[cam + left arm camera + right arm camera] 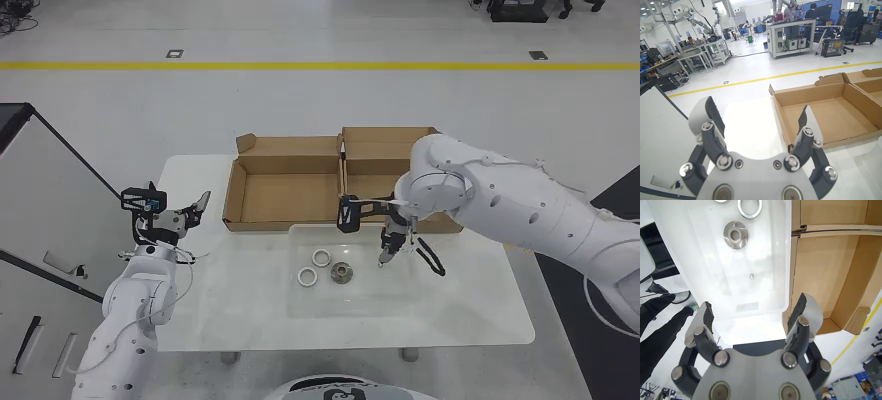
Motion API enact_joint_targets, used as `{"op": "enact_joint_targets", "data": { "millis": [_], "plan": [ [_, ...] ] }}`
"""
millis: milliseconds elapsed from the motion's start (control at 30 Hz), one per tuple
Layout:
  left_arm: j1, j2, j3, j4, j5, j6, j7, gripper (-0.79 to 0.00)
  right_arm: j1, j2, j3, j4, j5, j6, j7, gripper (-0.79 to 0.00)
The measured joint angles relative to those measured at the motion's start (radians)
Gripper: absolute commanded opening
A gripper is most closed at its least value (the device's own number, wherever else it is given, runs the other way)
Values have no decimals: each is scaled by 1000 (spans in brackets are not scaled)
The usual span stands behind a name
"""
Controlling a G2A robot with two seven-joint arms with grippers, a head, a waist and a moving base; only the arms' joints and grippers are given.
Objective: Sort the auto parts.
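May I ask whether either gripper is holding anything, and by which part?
Nothing is held: the left gripper and the right gripper are both open and empty.

The left arm [140, 300] reaches forward along the left side of the table. The left gripper [758, 106] points forward, its two fingers spread wide. The right arm [520, 200] is stretched out and bends at the wrist. The right gripper [755, 300] points down, fingers wide apart too.
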Motion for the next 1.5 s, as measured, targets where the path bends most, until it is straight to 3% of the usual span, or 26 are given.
{"op": "enact_joint_targets", "data": {
  "millis": [500,933,1500],
  "plan": [
    [0,0,0,0,0,0,0,0,-67,-53,0,47,-33,56,45,0],
    [0,0,0,0,0,0,0,0,-113,-69,7,69,-41,81,60,0],
    [0,0,0,0,0,0,0,0,-168,-80,16,133,-96,74,54,-185]
  ]
}}
